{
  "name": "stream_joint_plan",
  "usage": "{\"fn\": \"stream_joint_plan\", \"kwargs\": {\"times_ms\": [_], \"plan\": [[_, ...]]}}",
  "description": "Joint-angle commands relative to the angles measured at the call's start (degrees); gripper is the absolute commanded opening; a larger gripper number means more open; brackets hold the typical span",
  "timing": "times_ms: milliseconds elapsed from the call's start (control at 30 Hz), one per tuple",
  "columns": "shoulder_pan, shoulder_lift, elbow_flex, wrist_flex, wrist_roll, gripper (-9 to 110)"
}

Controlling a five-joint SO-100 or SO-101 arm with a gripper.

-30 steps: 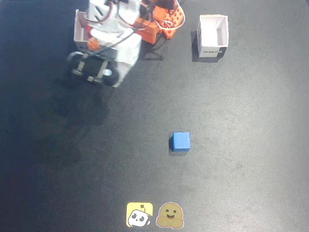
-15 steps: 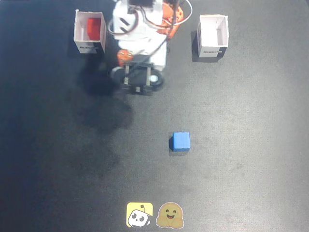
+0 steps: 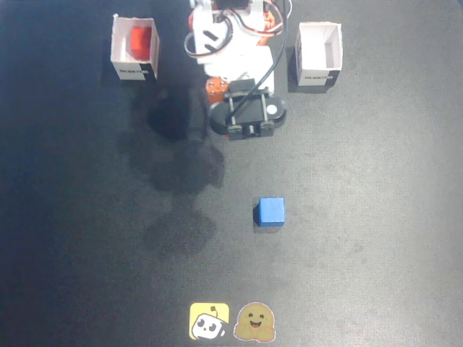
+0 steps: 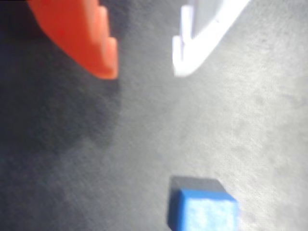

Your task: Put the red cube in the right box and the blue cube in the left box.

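Red cube (image 3: pixel 139 40) is sitting inside the white box (image 3: pixel 134 49) at the left of the fixed view, so that half looks done, assuming that box is the task's "right" one; the sentence's sides may be flipped relative to this camera.

Blue cube (image 3: pixel 271 211) lies on the bare black counter (image 3: pixel 376 217), mid-field, well apart from both boxes and touching nothing. The other white box (image 3: pixel 319 54), top right of the fixed view, is empty and presumably its target.

Hand (image 4: pixel 144 72): wrist view shows orange finger (image 4: pixel 86 41) and white finger (image 4: pixel 202 36) apart with only counter between them, so it's slightly open and carrying nothing. In the fixed view the arm (image 3: pixel 242 87) sits between the two boxes, head pointed toward the blue cube.

Wrist view puts the blue cube (image 4: pixel 204 207) at the bottom edge, ahead of the fingertips and slightly off to the white-finger side. My read: the gap has yet to open to the cube's width; next it needs reach forward, a small lateral correction, then descent.

Stickers (image 3: pixel 231 322) at the bottom edge are irrelevant.
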Motion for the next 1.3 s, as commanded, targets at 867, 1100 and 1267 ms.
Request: {"fn": "stream_joint_plan", "kwargs": {"times_ms": [867,1100,1267], "plan": [[-2.4,13.1,15.2,-7.6,-0.2,6],[-1.4,19.8,18.5,-3.1,-0.2,7],[-1.3,29.5,23.2,0.9,-0.2,7]]}}
